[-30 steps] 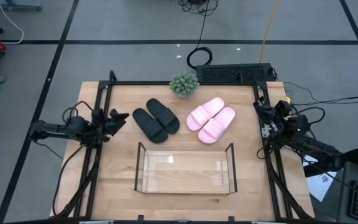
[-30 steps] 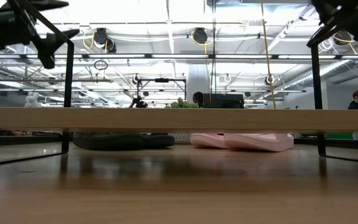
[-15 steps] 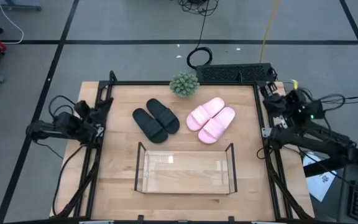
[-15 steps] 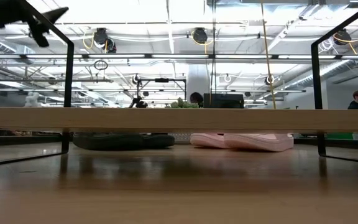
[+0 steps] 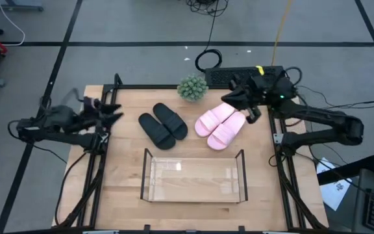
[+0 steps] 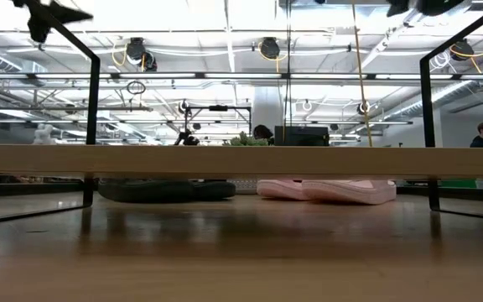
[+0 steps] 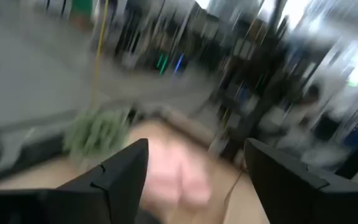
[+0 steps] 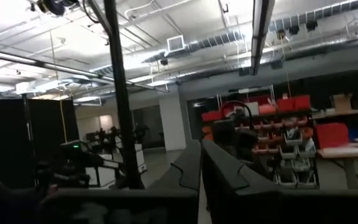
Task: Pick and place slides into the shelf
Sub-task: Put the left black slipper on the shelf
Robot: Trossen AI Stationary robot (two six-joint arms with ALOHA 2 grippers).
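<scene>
Nothing shelved yet
All four slides (image 5: 193, 125) sit behind the empty shelf (image 5: 193, 177); left claw (image 5: 112, 112) open, right claw (image 5: 234, 97) closed, empty.

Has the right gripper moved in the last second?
Yes. The right gripper has swung from the table's right edge inward, toward the plant, above the pink slides.

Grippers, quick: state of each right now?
Left gripper: open, holding nothing, at the table's left edge.
Right gripper: shut, holding nothing, above the pink slides.
</scene>
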